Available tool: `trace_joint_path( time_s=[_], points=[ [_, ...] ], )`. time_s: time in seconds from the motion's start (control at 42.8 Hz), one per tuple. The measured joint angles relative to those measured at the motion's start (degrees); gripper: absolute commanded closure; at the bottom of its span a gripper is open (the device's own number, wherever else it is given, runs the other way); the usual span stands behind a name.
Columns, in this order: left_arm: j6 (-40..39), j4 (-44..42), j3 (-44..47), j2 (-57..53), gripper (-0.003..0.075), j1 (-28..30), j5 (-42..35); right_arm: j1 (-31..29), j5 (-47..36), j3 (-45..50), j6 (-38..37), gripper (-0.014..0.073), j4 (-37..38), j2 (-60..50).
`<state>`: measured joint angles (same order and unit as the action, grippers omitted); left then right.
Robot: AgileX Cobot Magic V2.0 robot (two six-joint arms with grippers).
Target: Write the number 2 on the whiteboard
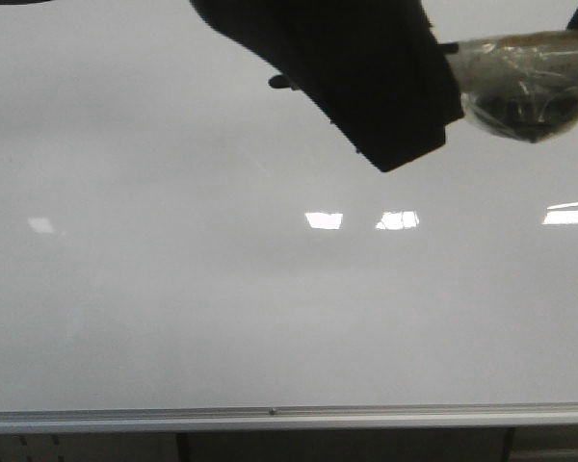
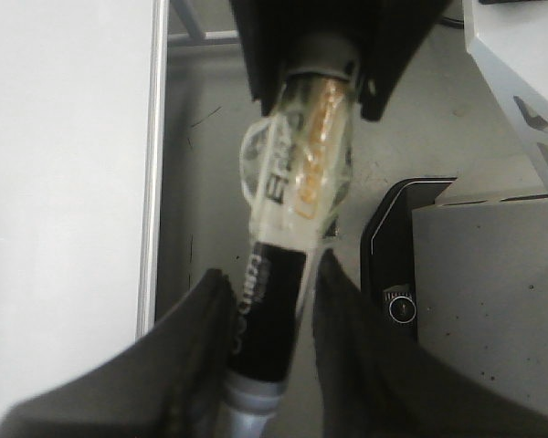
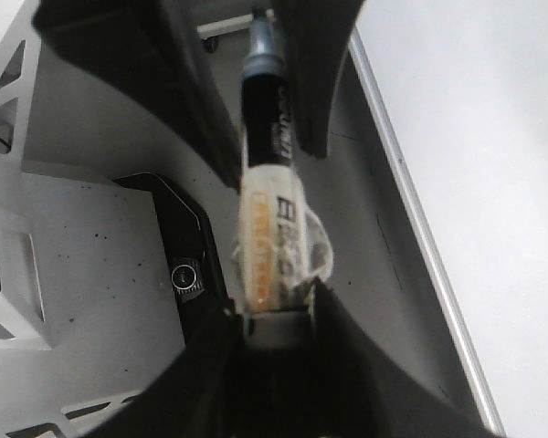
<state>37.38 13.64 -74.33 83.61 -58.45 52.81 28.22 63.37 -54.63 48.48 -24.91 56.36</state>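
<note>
The whiteboard (image 1: pixel 222 308) fills the front view, with its silver rail (image 1: pixel 270 417) along the bottom. No number 2 shows on it. A black marker with a tape-wrapped labelled body (image 1: pixel 520 82) hangs across the top. My right gripper (image 3: pixel 276 301) is shut on the taped end of the marker (image 3: pixel 272 237). My left gripper (image 2: pixel 272 269) straddles the marker's black end (image 2: pixel 265 319), with narrow gaps at the fingertips (image 2: pixel 221 285). In the front view the left gripper (image 1: pixel 366 87) is a dark block in front of the board's top. The board's edge also shows in both wrist views (image 2: pixel 55 182) (image 3: pixel 493 137).
Bright rectangular light reflections (image 1: pixel 324 220) lie across the board's middle. Below the board the wrist views show a grey speckled base with a black unit and round button (image 2: pixel 402 306) (image 3: pixel 187 274), and white metal brackets (image 2: pixel 530 73).
</note>
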Motion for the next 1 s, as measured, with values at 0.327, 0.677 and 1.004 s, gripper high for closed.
trace_joint_path(
  time_s=[0.327,0.677,1.004],
  points=[
    [0.9,0.2,0.0,0.0,0.0671,-0.1,0.3,0.0,0.3,0.0,0.2,0.0108,0.0,0.0],
    [-4.6,-6.8,0.0,-1.5,0.0671,0.0,1.0,-7.7,1.3,0.0,-16.1,0.0067,14.5,-5.8],
    [-34.5,-27.8,0.0,-8.3,0.0671,6.5,6.1,-14.2,2.4,0.0,-28.2,0.0067,21.7,-12.6]
  ],
)
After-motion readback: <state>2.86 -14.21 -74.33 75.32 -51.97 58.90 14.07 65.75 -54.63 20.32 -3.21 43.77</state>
